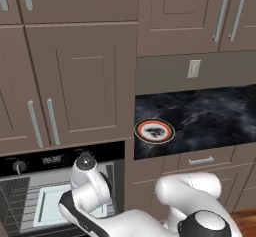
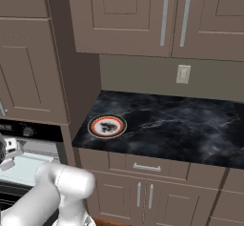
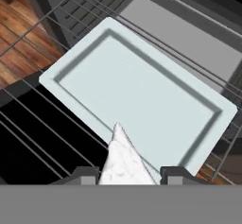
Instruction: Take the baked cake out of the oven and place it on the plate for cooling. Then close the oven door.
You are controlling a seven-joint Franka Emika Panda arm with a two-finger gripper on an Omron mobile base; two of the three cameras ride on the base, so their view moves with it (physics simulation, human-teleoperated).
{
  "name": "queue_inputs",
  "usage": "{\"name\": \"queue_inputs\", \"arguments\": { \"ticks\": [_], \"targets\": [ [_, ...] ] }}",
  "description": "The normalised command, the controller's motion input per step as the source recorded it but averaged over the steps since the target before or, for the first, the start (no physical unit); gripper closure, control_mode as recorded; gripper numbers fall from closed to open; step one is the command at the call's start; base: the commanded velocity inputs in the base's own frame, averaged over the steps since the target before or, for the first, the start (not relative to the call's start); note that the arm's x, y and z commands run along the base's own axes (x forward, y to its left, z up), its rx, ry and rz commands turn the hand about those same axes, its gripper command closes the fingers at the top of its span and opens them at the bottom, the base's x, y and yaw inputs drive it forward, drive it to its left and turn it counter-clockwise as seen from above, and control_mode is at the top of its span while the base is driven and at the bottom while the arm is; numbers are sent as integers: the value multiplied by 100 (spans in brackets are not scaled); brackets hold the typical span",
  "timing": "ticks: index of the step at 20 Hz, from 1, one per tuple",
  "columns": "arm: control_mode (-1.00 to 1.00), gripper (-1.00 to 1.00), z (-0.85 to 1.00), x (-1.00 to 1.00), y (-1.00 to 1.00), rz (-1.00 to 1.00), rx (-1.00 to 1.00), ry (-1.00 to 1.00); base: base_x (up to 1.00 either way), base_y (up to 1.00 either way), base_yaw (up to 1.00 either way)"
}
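The baked cake (image 3: 124, 160), a pale whitish wedge, stands between my two dark fingertips at the bottom of the hand view, its point towards the tray. My gripper (image 3: 128, 178) is shut on it, just above the near edge of the pale rectangular tray (image 3: 142, 90). The tray rests on a wire rack (image 3: 33, 119) of the oven (image 1: 30, 166), whose light grey inside is exposed. The black panel under the rack looks like the lowered oven door (image 3: 23, 161). The plate (image 1: 154, 131) (image 2: 107, 126), red-ringed with a dark centre, lies on the black counter to the right of the oven and higher.
Brown cabinet doors (image 1: 75, 81) fill the wall above the oven and over the counter (image 2: 181, 125). A wall outlet (image 2: 183, 74) sits behind the counter. Drawers (image 2: 145, 167) and lower cabinets run under it. Wooden floor (image 3: 19, 34) shows beside the rack.
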Motion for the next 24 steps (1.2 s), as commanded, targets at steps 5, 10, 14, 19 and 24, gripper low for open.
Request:
{"name": "queue_inputs", "arguments": {
  "ticks": [5,10,14,19,24],
  "targets": [
    [-100,100,40,-30,-30,0,0,0,0,0,0],
    [-100,100,31,-25,-37,0,0,0,0,0,0],
    [-100,100,31,-18,-40,-1,0,0,0,0,0],
    [-100,100,39,-4,-37,-9,0,-2,0,0,0],
    [-100,100,42,-2,-38,-13,0,0,0,0,0]
  ]
}}
